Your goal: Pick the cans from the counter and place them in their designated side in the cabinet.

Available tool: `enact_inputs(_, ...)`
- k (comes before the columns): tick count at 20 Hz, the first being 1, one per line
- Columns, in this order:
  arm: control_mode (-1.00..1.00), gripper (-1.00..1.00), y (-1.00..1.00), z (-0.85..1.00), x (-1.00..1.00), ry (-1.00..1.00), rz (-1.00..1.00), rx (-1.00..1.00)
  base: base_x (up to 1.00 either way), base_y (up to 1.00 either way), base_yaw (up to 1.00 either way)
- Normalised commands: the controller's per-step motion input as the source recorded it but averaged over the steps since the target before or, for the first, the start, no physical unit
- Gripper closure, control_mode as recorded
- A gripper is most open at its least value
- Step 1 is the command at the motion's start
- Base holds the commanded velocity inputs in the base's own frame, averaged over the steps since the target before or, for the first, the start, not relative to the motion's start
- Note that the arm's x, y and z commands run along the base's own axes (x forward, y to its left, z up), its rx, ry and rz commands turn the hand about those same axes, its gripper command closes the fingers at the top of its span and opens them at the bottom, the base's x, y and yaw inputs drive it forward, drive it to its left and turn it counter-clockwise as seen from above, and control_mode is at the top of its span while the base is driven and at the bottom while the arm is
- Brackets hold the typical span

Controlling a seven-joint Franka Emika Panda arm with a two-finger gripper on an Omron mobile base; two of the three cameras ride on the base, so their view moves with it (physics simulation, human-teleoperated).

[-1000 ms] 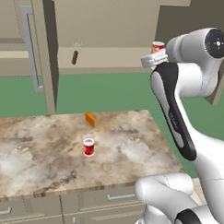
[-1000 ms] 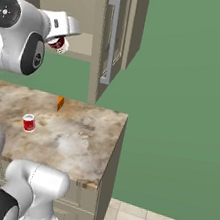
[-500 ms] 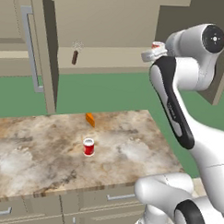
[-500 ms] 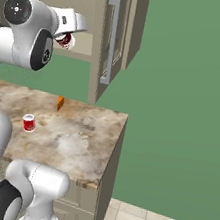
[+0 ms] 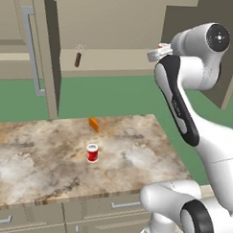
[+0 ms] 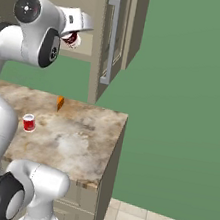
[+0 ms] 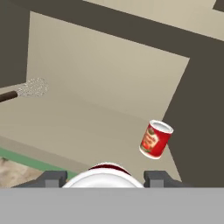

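1. Held can: maroon-and-white, sits bottom centre of the hand view with its white rim up between my two fingertips. In the right base view it's the dark red and white cylinder at upper left, just under my hand.
2. My hand is clenched on that can. In the left base view it sits upper right of centre, at shelf height.
3. Key relation: the cabinet shelf lies straight ahead of the can, spreading across the middle of the hand view. I judge the can is at or just past the shelf's front edge, not yet set down.
4. The orange-red can already stands on the shelf, right of centre in the hand view, ahead and to the right of my can, close to the dark side wall. It looks tilted, which is probably just camera roll.
5. A whisk lies at the far left of the shelf, well apart from both cans.
6. So free shelf is ahead and left of the orange-red can; I'd steer clear of bumping it.
7. The bright red can waits upright on the counter, centre of the left base view, near an orange wedge.
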Motion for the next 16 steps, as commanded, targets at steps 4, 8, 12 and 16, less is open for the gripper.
enact_inputs(4, -1.00, 1.00, -0.03, -0.01, 0.19, 0.00, -0.01, 0.00, 0.00, 0.00, 0.00)
enact_inputs(8, -1.00, 1.00, -0.04, -0.03, 0.19, 0.00, 0.00, 0.00, 0.00, 0.00, 0.00)
enact_inputs(12, -1.00, 1.00, -0.02, -0.06, 0.18, 0.00, 0.00, 0.00, 0.00, 0.00, 0.00)
enact_inputs(16, -1.00, 1.00, 0.00, -0.13, 0.21, 0.01, 0.00, 0.00, 0.00, 0.00, 0.00)
